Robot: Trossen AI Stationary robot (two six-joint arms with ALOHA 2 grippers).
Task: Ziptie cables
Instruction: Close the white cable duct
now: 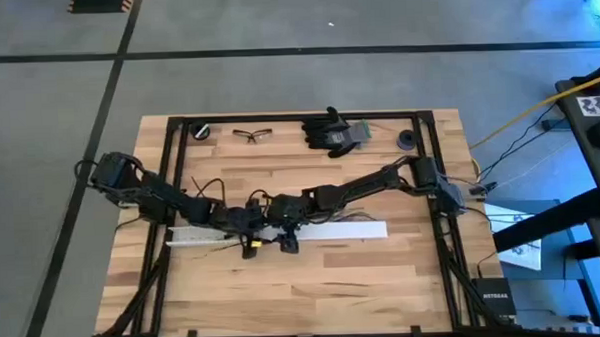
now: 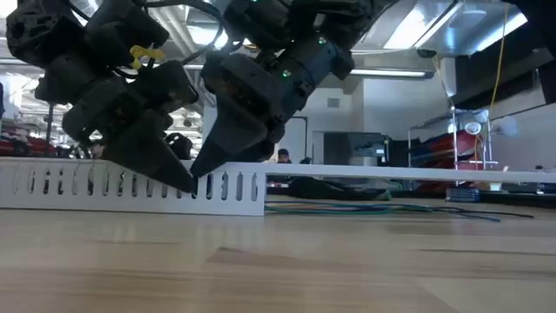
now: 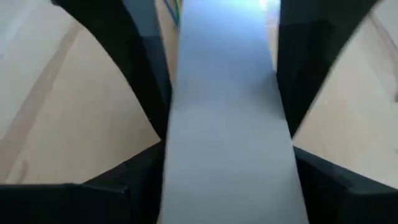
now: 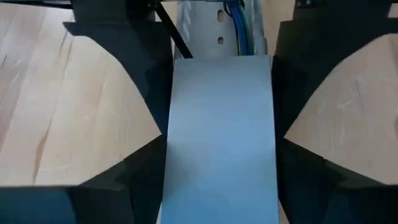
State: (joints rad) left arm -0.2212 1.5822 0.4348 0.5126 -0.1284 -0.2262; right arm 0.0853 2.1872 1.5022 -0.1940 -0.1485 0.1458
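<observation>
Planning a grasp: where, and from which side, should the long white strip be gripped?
Pinch the white strip across its narrow width, on its two long edges, coming straight down. It lies flat on top of the slotted duct, and the left gripper and right gripper straddle it that way.

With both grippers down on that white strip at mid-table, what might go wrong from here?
1. Crowding: the left gripper and right gripper straddle the same white strip close together, so their fingers may collide.
2. The strip's far end appears raised in the low view; it may tip or slide.
3. The cables lie behind the strip, so a shifting strip might drag them.
</observation>
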